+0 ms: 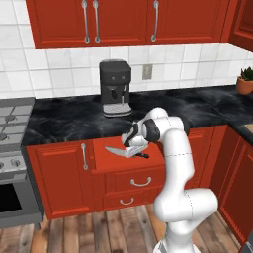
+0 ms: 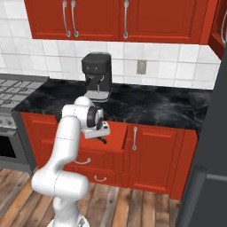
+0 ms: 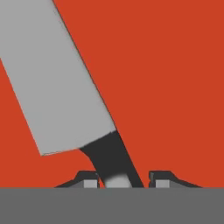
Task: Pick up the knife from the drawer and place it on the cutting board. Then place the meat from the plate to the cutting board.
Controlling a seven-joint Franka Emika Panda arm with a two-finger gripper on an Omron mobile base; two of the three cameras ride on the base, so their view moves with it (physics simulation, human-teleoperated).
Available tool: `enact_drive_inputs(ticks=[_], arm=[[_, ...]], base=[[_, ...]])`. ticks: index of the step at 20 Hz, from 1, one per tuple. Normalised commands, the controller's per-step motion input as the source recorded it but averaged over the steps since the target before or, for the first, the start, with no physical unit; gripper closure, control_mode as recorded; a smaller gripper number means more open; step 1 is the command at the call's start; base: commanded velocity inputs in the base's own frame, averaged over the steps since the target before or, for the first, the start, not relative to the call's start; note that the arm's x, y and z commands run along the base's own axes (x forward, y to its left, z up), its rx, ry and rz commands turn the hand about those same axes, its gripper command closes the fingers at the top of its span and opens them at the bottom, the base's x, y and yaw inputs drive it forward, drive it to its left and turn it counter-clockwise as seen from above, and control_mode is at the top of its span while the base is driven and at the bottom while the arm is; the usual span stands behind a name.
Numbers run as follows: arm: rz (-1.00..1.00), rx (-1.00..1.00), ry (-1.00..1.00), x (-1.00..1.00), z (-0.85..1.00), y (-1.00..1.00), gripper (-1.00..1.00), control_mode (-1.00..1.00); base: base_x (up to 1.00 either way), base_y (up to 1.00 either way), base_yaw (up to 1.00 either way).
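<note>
Down in the open drawer (image 1: 106, 150), the gripper (image 3: 122, 178) sits right over the knife (image 3: 61, 87), and the hand view puts us almost on top of it: the black handle runs down between the two dark finger tips (image 3: 89, 179), the left one just beside it, the right one with a sliver of red floor showing between. Whether the pads are actually pressing on that handle, the pictures don't settle, so the grip is a cannot-tell. The broad silver-grey blade fans away up and to the left in that view, lying flat on the red drawer bottom.

From the left base view the gripper (image 1: 139, 150) hangs low at the drawer's right part, and the knife (image 1: 118, 151) pokes out to the left of it, blade pointing toward the drawer's left side. The right base view has the gripper (image 2: 101, 135) dipping into the drawer (image 2: 116, 135) from above, with the white arm bent over it.

The drawer stands pulled out under the black marbled counter (image 1: 64, 118). Below it, one shut drawer front with a curved silver handle. On the counter behind, a black coffee machine (image 1: 115, 86) against the white tiled wall. A stove (image 1: 12, 118) sits to the left, a potted plant (image 1: 245, 81) far right on the counter
</note>
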Motion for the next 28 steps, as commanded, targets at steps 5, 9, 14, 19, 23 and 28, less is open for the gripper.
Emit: enact_drive_inputs(ticks=[5, 9, 14, 19, 23, 28], arm=[[0.13, 0.0, 0.05, -0.48, -0.43, 0.26, 1.0, -1.0], [0.07, 0.0, -0.11, -0.23, 0.09, 0.0, 1.0, -1.0], [0.24, 0.0, -0.29, -0.54, 0.82, 0.0, 1.0, -1.0], [0.18, -0.02, -0.22, -0.63, 0.97, -0.05, 1.0, -1.0], [-0.04, 0.0, -0.1, -0.4, 1.0, -0.17, 1.0, -1.0], [-0.15, 0.0, 0.0, -0.33, 1.0, -0.14, 1.0, -1.0]], base=[[0.0, 0.0, 0.0], [0.0, 0.0, 0.0], [0.0, 0.0, 0.0], [0.0, 0.0, 0.0], [0.0, 0.0, 0.0], [0.0, 0.0, 0.0]])
